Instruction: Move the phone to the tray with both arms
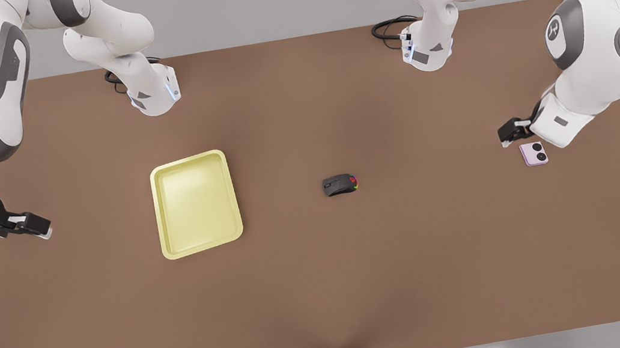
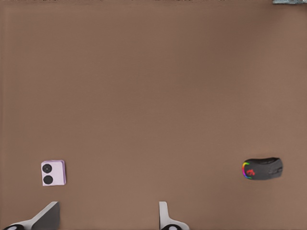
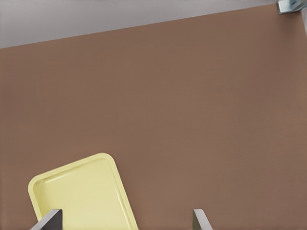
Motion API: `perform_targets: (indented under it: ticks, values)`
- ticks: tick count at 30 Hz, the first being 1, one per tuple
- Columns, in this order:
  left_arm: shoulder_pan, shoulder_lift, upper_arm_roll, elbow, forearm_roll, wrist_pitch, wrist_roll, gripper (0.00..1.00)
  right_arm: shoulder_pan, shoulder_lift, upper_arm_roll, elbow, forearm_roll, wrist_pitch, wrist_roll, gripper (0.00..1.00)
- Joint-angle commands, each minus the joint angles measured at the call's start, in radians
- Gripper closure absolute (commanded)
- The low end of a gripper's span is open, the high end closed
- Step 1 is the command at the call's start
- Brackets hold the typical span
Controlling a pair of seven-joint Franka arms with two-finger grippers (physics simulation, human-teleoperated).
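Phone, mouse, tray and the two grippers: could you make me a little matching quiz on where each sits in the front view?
Things:
1. phone
2. mouse
3. tray
4. right gripper

Places:
A. mid-table, between the tray and the phone
B. front view's far left, open, apart from the tray
C. front view's right, beside the open left gripper
D. left of the mouse, nothing in it

Pairs: 1-C, 2-A, 3-D, 4-B
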Motion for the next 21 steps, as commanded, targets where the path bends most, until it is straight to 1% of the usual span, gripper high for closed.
perform_targets:
  ticks: [1,3,4,6,7,8,10,11,13,14,16,18,19,21]
  values:
    - [0.0,0.007,0.0,0.0,0.002,0.028,-0.011,0.0,-0.001,-0.001,-0.001,0.0,0.007,0.007,0.034,0.0]
    - [0.009,0.039,0.009,0.005,0.0,0.03,-0.008,0.0,-0.001,-0.006,-0.001,0.0,0.014,0.006,0.043,0.0]
    - [0.012,0.054,0.044,0.003,-0.001,0.03,0.041,0.0,-0.001,-0.006,-0.001,0.0,0.013,0.006,0.043,0.0]
    - [0.015,0.105,0.156,-0.007,-0.015,0.074,0.265,0.0,-0.001,-0.004,-0.001,0.0,0.013,0.006,0.043,0.0]
    - [0.014,0.128,0.187,-0.007,-0.017,0.096,0.319,0.0,-0.001,-0.004,-0.001,0.0,0.013,0.006,0.042,0.0]
    - [0.015,0.122,0.213,-0.099,-0.017,0.188,0.361,0.0,-0.001,-0.003,-0.001,0.0,0.013,0.006,0.042,0.0]
    - [0.014,0.096,0.301,-0.289,-0.089,0.41,0.529,0.0,-0.001,-0.001,-0.001,0.0,0.013,0.006,0.042,0.0]
    - [0.017,0.105,0.333,-0.309,-0.101,0.448,0.611,0.0,-0.001,-0.001,-0.001,0.0,0.013,0.006,0.042,0.0]
    - [0.015,0.097,0.377,-0.431,-0.126,0.579,0.748,0.0,-0.001,-0.001,-0.001,0.0,0.013,0.006,0.042,0.0]
    - [0.015,0.09,0.382,-0.47,-0.129,0.616,0.763,0.0,-0.001,0.0,-0.001,0.0,0.013,0.006,0.042,0.0]
    - [0.015,0.059,0.382,-0.614,-0.141,0.784,0.773,0.0,-0.001,0.002,-0.001,0.0,0.013,0.006,0.042,0.0]
    - [0.015,0.059,0.383,-0.702,-0.143,0.887,0.832,0.0,-0.001,0.002,-0.001,0.0,0.013,0.006,0.04,0.0]
    - [0.017,0.061,0.383,-0.739,-0.143,0.933,0.846,0.0,-0.001,0.002,-0.001,0.0,0.013,0.006,0.04,0.0]
    - [0.018,0.081,0.397,-0.762,-0.143,0.959,0.851,0.0,-0.001,0.002,-0.001,0.0,0.013,0.006,0.039,0.0]
